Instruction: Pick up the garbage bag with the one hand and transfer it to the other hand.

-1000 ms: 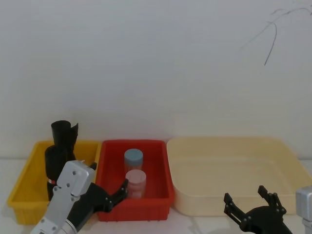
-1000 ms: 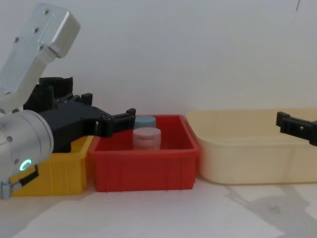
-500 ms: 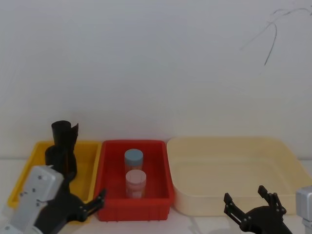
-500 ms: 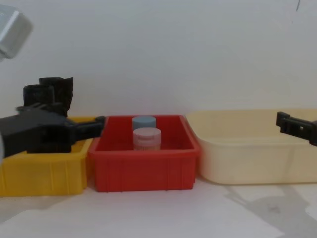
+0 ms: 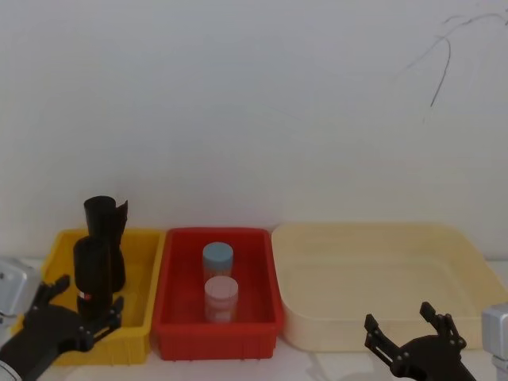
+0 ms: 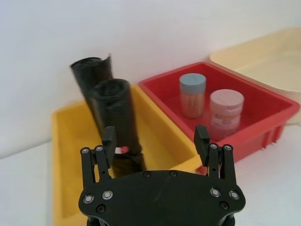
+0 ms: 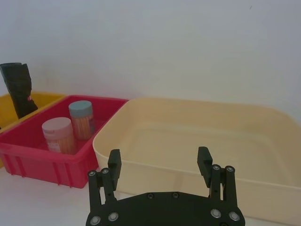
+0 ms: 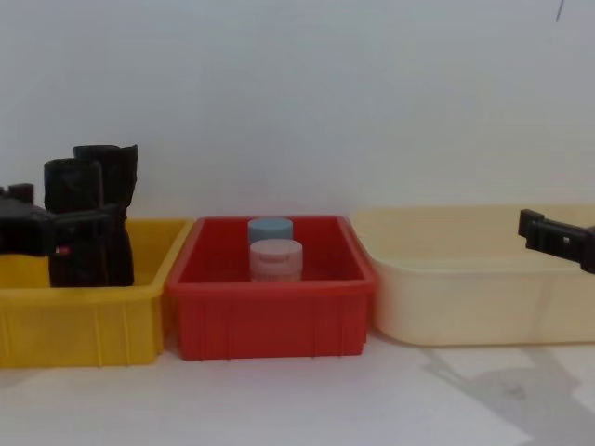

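The garbage bag (image 5: 93, 270) is a black roll with a small red mark, standing upright in the yellow bin (image 5: 151, 262). It also shows in the left wrist view (image 6: 115, 117) and the chest view (image 8: 72, 200). Behind it stands a second black roll with a flared top (image 5: 105, 218). My left gripper (image 5: 83, 303) is open, low at the bin's front, with the garbage bag just beyond its fingers (image 6: 109, 137) and not held. Near the table's front, before the cream tray, my right gripper (image 5: 403, 321) also stands open with nothing in it.
A red bin (image 5: 266, 270) beside the yellow one holds a blue-lidded jar (image 5: 217, 258) and a pink-lidded jar (image 5: 221, 294). A wide cream tray (image 5: 381, 238) lies at the right. A white wall stands close behind the bins.
My left arm has swung left and drawn back, from in front of the red bin to the yellow bin's front. The right gripper has not moved.
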